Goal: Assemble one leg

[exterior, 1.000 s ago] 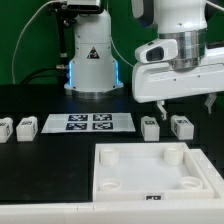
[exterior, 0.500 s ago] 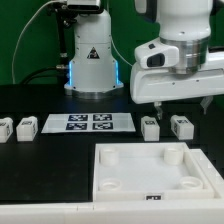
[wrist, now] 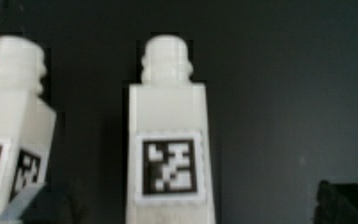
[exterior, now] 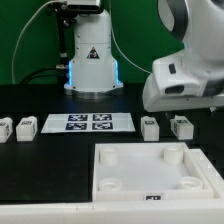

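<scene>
Four small white legs with tags lie on the black table. Two are at the exterior view's left [exterior: 5, 128] [exterior: 26, 127] and two at its right [exterior: 150, 127] [exterior: 181, 126]. The arm's white hand [exterior: 185, 82] hangs above the right pair, and its fingers only just show in that view. In the wrist view one leg [wrist: 167, 130] lies lengthwise in the middle, tag up, with a second leg [wrist: 12, 115] beside it. My gripper [wrist: 194, 203] is open and empty. Its dark fingertips [wrist: 345, 200] stand wide apart on either side of the middle leg, above it.
The large white tray-like piece with corner sockets [exterior: 120, 180] lies at the front. The marker board [exterior: 88, 122] lies between the two pairs of legs. The robot base [exterior: 90, 60] stands at the back, before a green backdrop.
The hand has swung and tilted towards the exterior view's right and looms larger. Its fingers, seen hanging down earlier, now only just show there. The legs have not moved.
</scene>
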### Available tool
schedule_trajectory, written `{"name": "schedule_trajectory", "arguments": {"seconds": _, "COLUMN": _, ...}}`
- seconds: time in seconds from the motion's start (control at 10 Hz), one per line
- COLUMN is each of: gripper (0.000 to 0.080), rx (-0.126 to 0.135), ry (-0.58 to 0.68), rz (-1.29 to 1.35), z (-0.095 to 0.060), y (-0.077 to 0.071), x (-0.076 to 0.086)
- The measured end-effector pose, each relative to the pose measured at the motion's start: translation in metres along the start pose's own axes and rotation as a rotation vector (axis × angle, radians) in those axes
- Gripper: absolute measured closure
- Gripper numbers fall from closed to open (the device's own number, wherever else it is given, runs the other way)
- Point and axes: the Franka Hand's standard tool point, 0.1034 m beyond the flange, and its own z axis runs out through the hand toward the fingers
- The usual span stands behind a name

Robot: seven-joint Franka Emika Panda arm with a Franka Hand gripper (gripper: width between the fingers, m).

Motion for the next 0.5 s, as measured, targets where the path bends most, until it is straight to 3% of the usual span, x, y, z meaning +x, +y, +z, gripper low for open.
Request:
{"name": "schedule_trajectory", "arguments": {"seconds": 0.3, "gripper": 0.0150, "rx": 0.008, "ry": -0.172, "rz": -0.015, "z": 0.013, "y": 0.007, "x": 0.008}}
{"name": "schedule_trajectory", "arguments": {"seconds": 0.5, "gripper": 0.0150, "rx": 0.009, "ry": -0.152, "rz": -0.016, "z": 0.017, "y": 0.005, "x": 0.011}}
